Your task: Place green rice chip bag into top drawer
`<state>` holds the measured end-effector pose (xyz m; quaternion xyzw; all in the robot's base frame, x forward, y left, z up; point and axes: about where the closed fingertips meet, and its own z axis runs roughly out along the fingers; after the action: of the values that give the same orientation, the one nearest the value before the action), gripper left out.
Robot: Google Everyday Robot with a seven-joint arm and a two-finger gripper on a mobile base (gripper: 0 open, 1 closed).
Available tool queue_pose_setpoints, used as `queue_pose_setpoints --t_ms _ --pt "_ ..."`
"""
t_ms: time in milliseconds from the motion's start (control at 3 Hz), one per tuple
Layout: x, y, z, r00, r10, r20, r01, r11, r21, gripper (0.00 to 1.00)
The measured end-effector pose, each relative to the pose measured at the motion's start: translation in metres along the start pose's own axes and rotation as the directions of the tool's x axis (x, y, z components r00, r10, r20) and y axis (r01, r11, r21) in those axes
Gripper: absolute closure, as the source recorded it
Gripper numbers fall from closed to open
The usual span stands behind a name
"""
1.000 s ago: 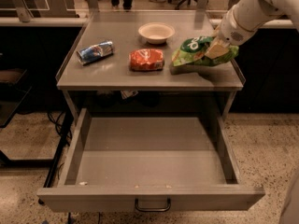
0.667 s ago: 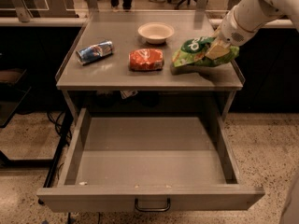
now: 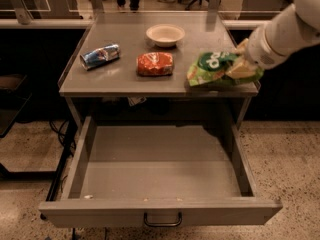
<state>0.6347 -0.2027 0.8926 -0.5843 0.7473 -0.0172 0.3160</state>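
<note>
Above the tabletop hangs the green rice chip bag [image 3: 212,66], its end clenched in the tool [image 3: 240,68].

Table [image 3: 125,81]: bowl [image 3: 165,34], can [image 3: 100,55], red-orange bag [image 3: 155,63]; right edge, gripper [image 3: 239,66] clamps green rice chip bag [image 3: 212,66], perhaps lifted.

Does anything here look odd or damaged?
The blue soda can lies on its side, looking crushed, at the tabletop's left. The end effector is at the crumpled green rice chip bag, near the right front corner.
</note>
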Motion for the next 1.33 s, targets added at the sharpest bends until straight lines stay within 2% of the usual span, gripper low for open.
queue_pose_setpoints --t_ms 333,667,1333 --pt "0.017 0.053 -0.016 0.999 -0.002 0.036 0.002 1.0000 0.000 1.00" --pt "0.047 0.075 -0.010 0.999 0.035 0.003 -0.035 0.9989 -0.032 1.00" --pt "0.037 0.077 -0.011 1.000 0.024 0.014 -0.024 0.9995 -0.023 1.00"
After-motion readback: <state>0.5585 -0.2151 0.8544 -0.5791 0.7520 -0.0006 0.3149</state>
